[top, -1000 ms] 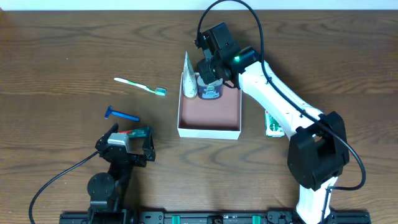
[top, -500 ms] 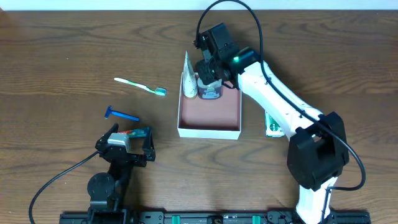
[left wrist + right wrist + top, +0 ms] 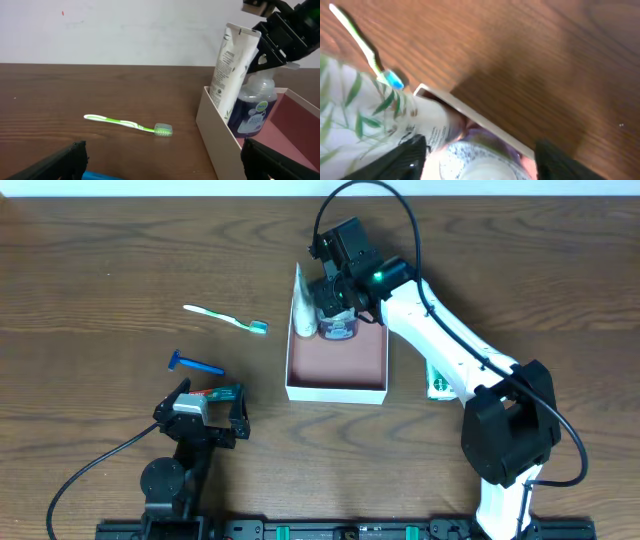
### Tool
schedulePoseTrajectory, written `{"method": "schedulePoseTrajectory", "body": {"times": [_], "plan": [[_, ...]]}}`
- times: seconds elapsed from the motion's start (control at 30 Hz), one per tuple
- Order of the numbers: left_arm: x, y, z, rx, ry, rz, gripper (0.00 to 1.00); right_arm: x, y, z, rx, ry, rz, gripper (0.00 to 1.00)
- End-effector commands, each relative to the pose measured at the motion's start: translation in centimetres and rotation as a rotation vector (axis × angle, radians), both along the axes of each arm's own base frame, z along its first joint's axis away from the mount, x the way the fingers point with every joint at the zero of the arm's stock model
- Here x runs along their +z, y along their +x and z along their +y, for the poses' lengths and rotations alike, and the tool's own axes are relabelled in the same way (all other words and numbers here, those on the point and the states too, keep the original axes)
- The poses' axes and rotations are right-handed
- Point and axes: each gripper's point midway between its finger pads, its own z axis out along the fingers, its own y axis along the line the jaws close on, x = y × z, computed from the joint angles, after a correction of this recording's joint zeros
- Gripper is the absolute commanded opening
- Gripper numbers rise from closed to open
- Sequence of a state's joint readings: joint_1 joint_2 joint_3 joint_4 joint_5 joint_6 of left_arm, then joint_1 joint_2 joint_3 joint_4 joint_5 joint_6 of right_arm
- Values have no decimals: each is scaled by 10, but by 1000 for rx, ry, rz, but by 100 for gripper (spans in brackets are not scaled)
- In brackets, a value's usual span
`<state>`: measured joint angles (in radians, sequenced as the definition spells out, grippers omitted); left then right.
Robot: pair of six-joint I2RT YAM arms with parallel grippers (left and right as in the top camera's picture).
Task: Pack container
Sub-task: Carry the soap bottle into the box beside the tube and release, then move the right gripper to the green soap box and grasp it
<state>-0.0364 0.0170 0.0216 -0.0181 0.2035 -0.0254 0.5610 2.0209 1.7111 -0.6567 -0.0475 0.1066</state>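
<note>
Container (image 3: 340, 365) sits mid-table. 1 white tube (image 3: 301, 305) leans in its far-left corner, 1 blue bottle (image 3: 338, 330) just beside it. Right gripper (image 3: 335, 298) is spread around the bottle top. Left gripper (image 3: 208, 398) is spread wide, empty, at front-left.

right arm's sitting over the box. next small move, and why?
Probably lift the right gripper straight up. Its jaws stand open on either side of the blue bottle, which stands upright at the middle of the far side of the box, beside the leaning white tube. A sideways exit could knock either one over.
</note>
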Motion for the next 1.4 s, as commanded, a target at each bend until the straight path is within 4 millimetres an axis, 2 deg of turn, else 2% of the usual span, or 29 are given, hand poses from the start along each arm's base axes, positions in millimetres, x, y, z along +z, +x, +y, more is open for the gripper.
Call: {"method": "schedulePoseTrajectory", "body": {"times": [0.0,0.23,0.4,0.53,0.67,0.83,0.9,0.97,1.1,1.23,1.37], "plan": [[-17,-1,-4,-21,3,51,98,26,4,3,-1,35,-52,76],[-17,-1,-4,-21,3,51,98,82,16,-13,-60,80,-161,76],[-17,-1,-4,-21,3,51,98,97,20,-36,-123,44,-202,73],[-17,-1,-4,-21,3,51,98,103,21,-63,-199,1,-202,70],[-17,-1,-4,-21,3,51,98,118,3,-101,-305,10,-141,67],[-17,-1,-4,-22,3,51,98,129,-41,-159,-439,-7,-6,76],[-17,-1,-4,-21,3,51,98,124,-61,-176,-459,-33,74,81],[-17,-1,-4,-21,3,51,98,113,-80,-191,-482,-82,161,82],[-17,-1,-4,-21,3,51,97,85,-96,-199,-492,-118,264,81],[-17,-1,-4,-21,3,51,98,40,-106,-194,-474,-115,353,81],[-17,-1,-4,-21,3,51,98,-13,-120,-200,-513,-132,423,80]]}}
